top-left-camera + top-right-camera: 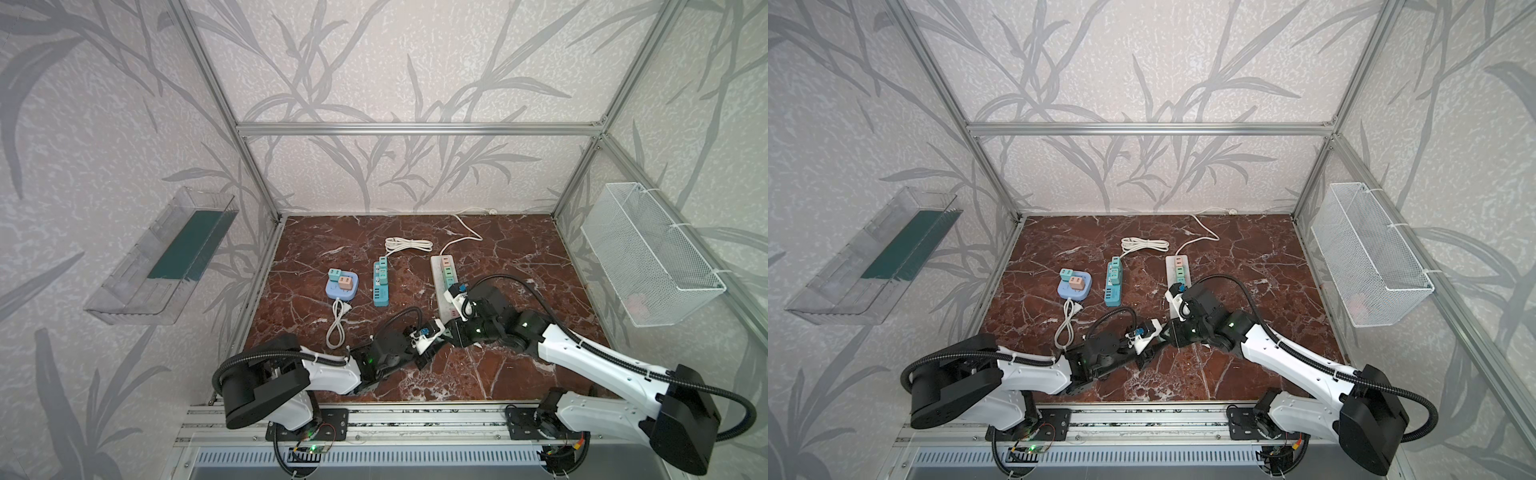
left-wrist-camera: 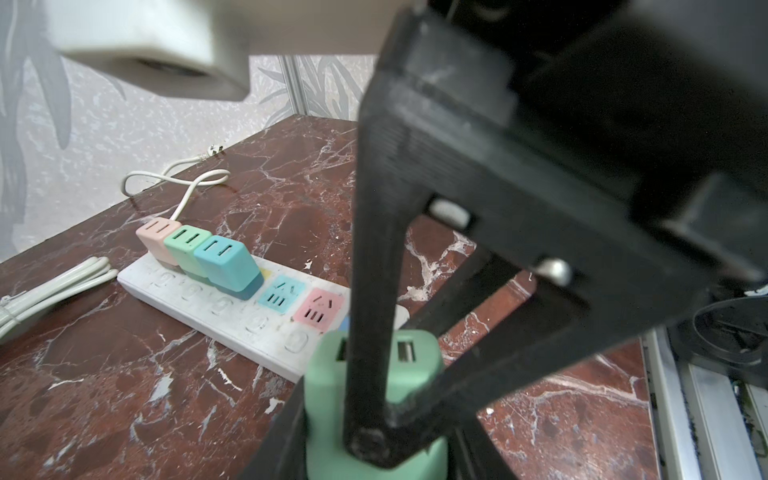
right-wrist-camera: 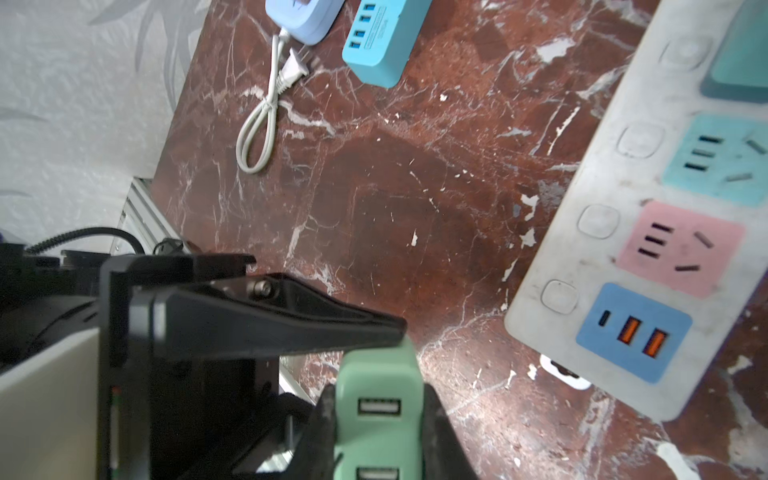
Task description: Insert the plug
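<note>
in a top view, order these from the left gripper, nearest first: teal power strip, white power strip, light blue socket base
1. white power strip, beside the left gripper
2. teal power strip, mid-table
3. light blue socket base, far left

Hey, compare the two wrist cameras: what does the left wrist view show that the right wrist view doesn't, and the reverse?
Only the left wrist view: three adapter cubes plugged in a row at the cord end of the white power strip, and that cord trailing toward the wall. Only the right wrist view: the strip's orange USB ports, the blue charger bar and the looped white cable with its loose plug. Both: the green plug up close, plus the strip's empty teal socket and pink socket.
</note>
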Tool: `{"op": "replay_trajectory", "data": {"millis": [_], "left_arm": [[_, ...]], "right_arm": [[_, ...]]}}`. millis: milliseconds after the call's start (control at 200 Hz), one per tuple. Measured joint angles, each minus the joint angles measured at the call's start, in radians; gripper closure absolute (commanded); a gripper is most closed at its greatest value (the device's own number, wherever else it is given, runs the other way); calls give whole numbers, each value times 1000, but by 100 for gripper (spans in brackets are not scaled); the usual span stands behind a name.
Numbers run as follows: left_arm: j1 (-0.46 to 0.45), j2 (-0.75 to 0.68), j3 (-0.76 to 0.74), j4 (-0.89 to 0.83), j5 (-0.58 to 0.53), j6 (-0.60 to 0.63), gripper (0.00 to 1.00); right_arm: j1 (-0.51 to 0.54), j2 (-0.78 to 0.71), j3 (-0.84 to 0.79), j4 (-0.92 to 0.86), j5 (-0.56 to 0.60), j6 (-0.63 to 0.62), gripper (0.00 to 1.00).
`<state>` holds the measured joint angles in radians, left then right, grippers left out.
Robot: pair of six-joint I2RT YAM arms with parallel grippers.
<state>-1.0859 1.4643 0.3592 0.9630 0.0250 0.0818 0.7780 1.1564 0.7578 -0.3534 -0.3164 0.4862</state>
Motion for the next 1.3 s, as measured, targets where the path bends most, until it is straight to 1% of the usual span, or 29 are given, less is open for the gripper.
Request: {"op": "replay_trajectory", "data": {"millis": [30, 50, 60, 70, 85, 180, 245, 350, 410, 485, 535, 610, 710, 815, 1035, 1300], "left_arm": [[0, 0, -1, 2, -3, 3, 27], [0, 0, -2, 2, -5, -8, 14], [0, 0, -2, 3, -8, 2, 6], [0, 0, -2, 2, -9, -6, 2], [0, 0, -2, 3, -13, -6, 1], [-2, -1, -16, 26, -62, -34, 1], [-4, -5, -48, 64, -116, -69, 1], [-5, -22, -122, 122, -249, -169, 1], [-5, -46, -155, 126, -326, -233, 1], [-5, -115, -175, 75, -415, -315, 1], [-5, -188, -174, 2, -459, -365, 1], [-5, -316, -163, -131, -509, -423, 1], [-5, -479, -135, -332, -587, -485, 1], [-4, -615, -138, -466, -660, -521, 1], [2, -830, -220, -595, -751, -527, 1], [8, -996, -231, -695, -801, -494, 1]], "right_arm": [[1, 0, 0, 0, -1, 0, 92], [1, -1, 0, 1, 1, 0, 92], [1, -2, 0, 2, 2, 0, 92], [1, -2, 0, 3, 2, 0, 92], [1, -5, 0, 3, 3, -1, 92], [2, -24, 0, -1, 53, -9, 93], [4, -31, 13, -22, 121, -26, 93], [4, -12, 63, -40, 249, -65, 93], [4, 19, 97, -37, 328, -90, 93], [3, 58, 125, -24, 417, -115, 93], [-6, 80, 130, -7, 465, -130, 93], [-21, 105, 130, 5, 507, -150, 93], [-53, 158, 146, 16, 541, -171, 94], [-79, 215, 148, 37, 552, -179, 95], [-108, 293, 148, 80, 552, -173, 96], [-113, 372, 155, 117, 550, -150, 97]]}}
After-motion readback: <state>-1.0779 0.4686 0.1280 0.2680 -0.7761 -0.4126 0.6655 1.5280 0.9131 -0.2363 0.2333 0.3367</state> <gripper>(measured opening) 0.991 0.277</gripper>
